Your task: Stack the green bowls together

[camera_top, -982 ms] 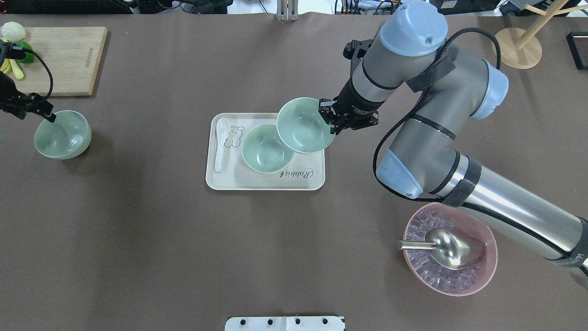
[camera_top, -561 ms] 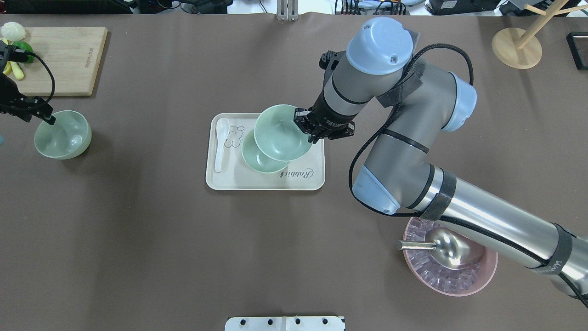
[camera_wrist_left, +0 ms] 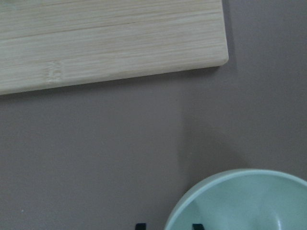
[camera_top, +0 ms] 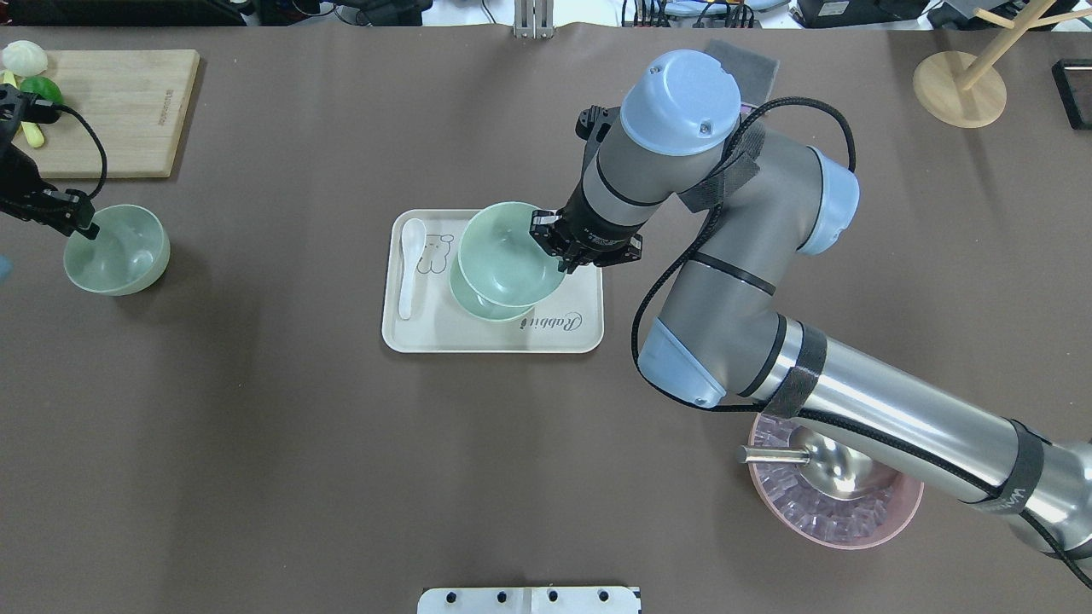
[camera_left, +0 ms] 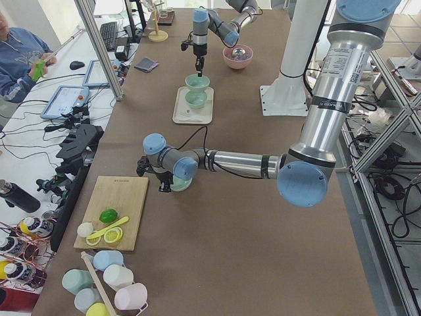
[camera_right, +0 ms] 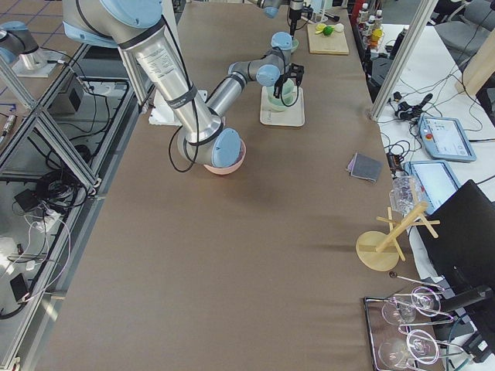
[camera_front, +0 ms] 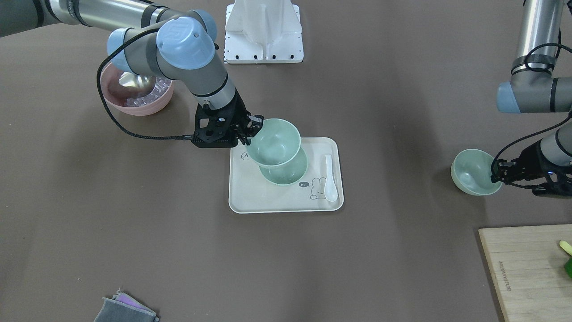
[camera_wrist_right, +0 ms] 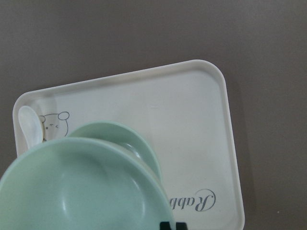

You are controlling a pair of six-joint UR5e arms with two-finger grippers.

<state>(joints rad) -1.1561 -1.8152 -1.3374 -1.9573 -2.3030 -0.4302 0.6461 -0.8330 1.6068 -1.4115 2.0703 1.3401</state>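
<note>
My right gripper is shut on the rim of a green bowl. It holds this bowl, slightly tilted, just above a second green bowl that stands on the cream tray. A third green bowl rests on the table at the far left. My left gripper is at its rim, one finger inside and one outside with slack, so it is open.
A white spoon lies on the tray's left side. A pink bowl with a metal scoop stands under my right arm. A wooden cutting board lies behind the left bowl. A wooden stand is at the back right.
My right arm has carried its green bowl leftward until it hangs over the bowl on the tray. My left gripper has shifted slightly right and down at the third bowl's rim; that bowl has not moved.
</note>
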